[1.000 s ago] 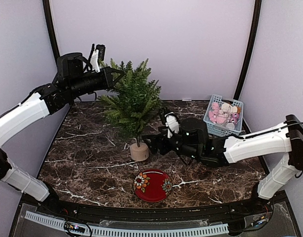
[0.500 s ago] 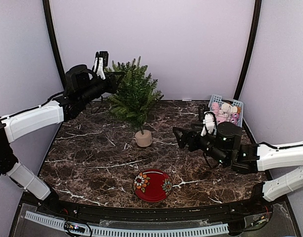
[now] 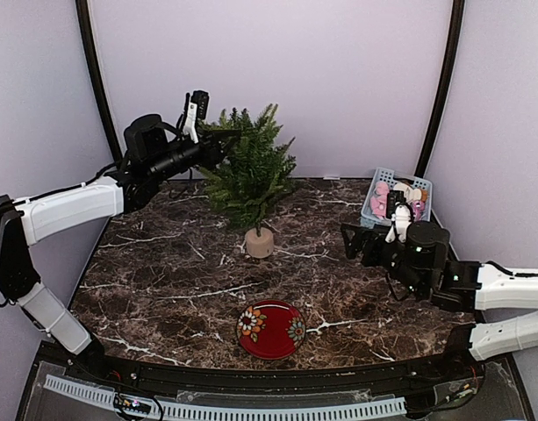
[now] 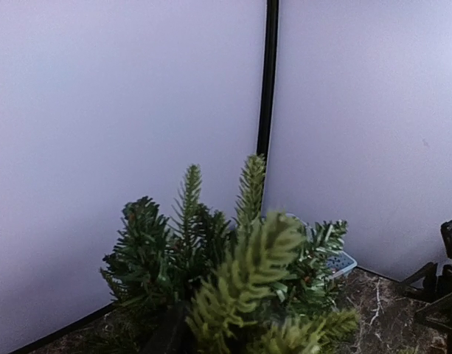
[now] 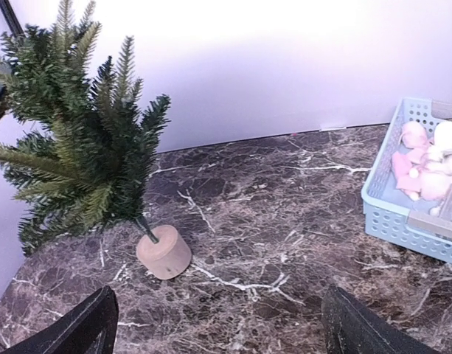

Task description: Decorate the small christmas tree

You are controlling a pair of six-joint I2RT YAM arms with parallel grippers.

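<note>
Right hand withdrew from tree toward basket

The small christmas tree leans toward the upper left of the frame, its light-wood stump base tipped on the dark, white-veined marble table left of centre, with a pale lilac wall behind. A light-blue slatted basket holding pink and white soft pieces sits at the right edge, well apart from the tree. The right gripper frames the bottom, its black fingers spread wide in either lower corner.
</note>
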